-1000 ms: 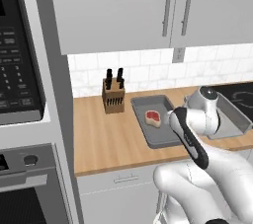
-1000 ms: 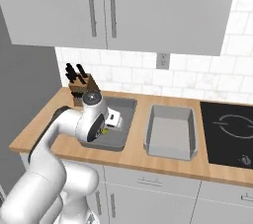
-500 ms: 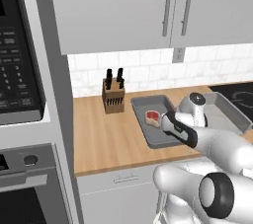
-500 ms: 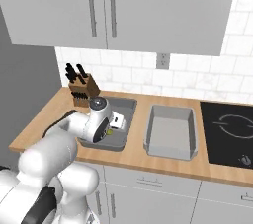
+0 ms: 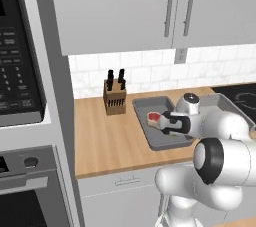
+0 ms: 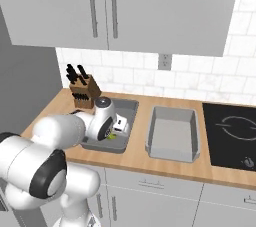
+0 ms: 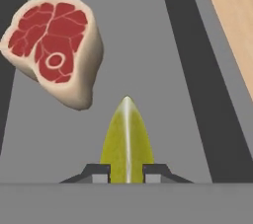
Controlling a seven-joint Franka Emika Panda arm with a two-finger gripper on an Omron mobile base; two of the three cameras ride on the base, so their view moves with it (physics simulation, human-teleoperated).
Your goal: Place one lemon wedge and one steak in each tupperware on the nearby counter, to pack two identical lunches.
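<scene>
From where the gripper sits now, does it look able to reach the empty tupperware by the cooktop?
Probably yes. The gripper, shut on the lemon wedge, hangs over the tupperware holding the steak; the empty tupperware lies beside it with bare counter between.

wood counter [image 5: 107, 136], two tupperware [image 6: 172, 133], knife block [image 5: 114, 100]

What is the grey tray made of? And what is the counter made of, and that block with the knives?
The grey tray looks like matte plastic or metal: flat, even grey, no shine, so I can't say which. The counter looks like light wood, with faint grain lines. The knife block looks like darker brown wood, and its handles are black, perhaps plastic.
</scene>
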